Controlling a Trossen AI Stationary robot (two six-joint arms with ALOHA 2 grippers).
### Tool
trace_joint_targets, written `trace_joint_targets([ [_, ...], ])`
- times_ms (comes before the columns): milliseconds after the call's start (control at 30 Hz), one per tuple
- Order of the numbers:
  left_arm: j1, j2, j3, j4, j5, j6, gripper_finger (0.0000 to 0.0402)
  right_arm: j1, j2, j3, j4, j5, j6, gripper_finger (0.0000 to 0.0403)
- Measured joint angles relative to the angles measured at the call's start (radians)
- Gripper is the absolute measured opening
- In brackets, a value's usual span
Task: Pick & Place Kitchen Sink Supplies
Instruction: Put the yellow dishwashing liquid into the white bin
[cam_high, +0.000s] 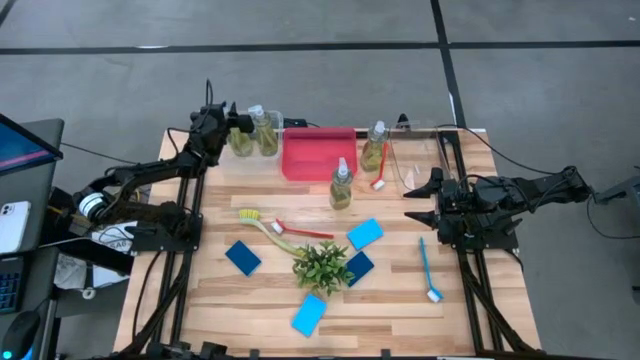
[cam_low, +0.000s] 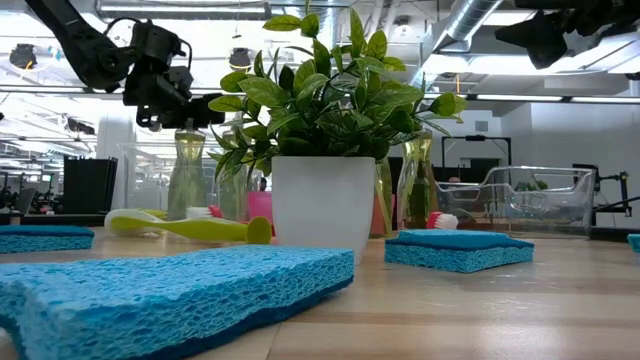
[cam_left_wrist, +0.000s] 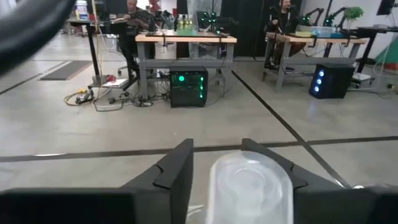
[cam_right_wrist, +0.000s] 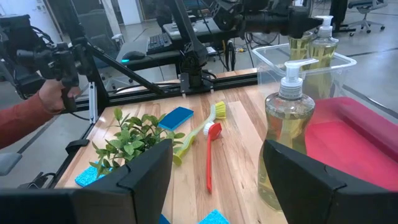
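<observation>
My left gripper (cam_high: 238, 122) is open over the clear bin (cam_high: 278, 120) at the table's far left. Two bottles (cam_high: 266, 130) stand in that bin. Its fingers stand on either side of one bottle's pump head (cam_left_wrist: 249, 186). My right gripper (cam_high: 420, 197) hangs open above the table's right side and touches nothing. A third bottle (cam_high: 341, 185) stands on the wood, also seen as the bottle (cam_right_wrist: 287, 143) ahead of the right fingers. A fourth (cam_high: 374, 148) stands beside a red brush (cam_high: 380, 172). Yellow (cam_high: 262, 225), red (cam_high: 305, 230) and blue (cam_high: 428, 268) brushes and blue sponges (cam_high: 365, 234) lie flat. My left gripper comes at the bottle's pump head (cam_left_wrist: 249, 186) from the side, one finger (cam_left_wrist: 180, 174) on each side. A gap shows beside one finger and the other lies close to the head. I cannot tell whether it touches. The bottle stands upright in the bin.
A red bin (cam_high: 318, 152) sits at the far middle and a second clear bin (cam_high: 420, 160) at the far right. The potted plant (cam_high: 322, 265) stands among the sponges. A person's hand in a red sleeve (cam_right_wrist: 50, 96) shows beyond the table's edge.
</observation>
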Motion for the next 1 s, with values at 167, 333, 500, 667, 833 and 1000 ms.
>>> trace_joint_targets([
  [167,0.0,-0.009,0.0,-0.002,-0.001,0.001,0.0182,0.0,0.0,0.0,0.0,0.0,0.0,0.0245],
  [333,0.0,-0.009,0.0,-0.002,-0.001,-0.005,0.0221,0.0,0.0,0.0,0.0,0.0,0.0,0.0245],
  [500,-0.014,-0.009,0.0,-0.002,-0.001,-0.007,0.0255,0.0,0.0,0.0,0.0,0.0,0.001,0.0245],
  [667,-0.037,-0.009,0.0,-0.001,-0.008,-0.004,0.0286,0.0,0.0,0.0,0.0,0.0,0.001,0.0245],
  [833,-0.04,-0.009,0.0,0.0,-0.009,0.002,0.0308,0.0,0.0,0.0,0.0,0.0,0.002,0.0245],
  [1000,-0.04,-0.031,-0.001,0.003,-0.009,0.033,0.0318,0.0,0.0,0.0,0.0,0.0,0.002,0.0245],
])
